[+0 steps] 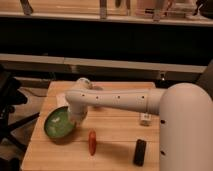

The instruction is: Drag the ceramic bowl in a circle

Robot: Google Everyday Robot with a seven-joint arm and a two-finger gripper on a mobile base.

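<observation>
The ceramic bowl (58, 123), wide, shallow and glossy green, sits on the left part of the wooden table (115, 150). My white arm reaches in from the right and bends down over the bowl's right rim. The gripper (75, 121) is at that rim, mostly hidden under the wrist, and it is shut. I cannot tell whether it pinches the rim or only presses on it.
A small red-orange object (92, 141) lies just right of the bowl near the front. A black object (140, 151) lies at the front right, and a small white block (145, 118) sits right of centre. A dark chair (9, 107) stands left of the table.
</observation>
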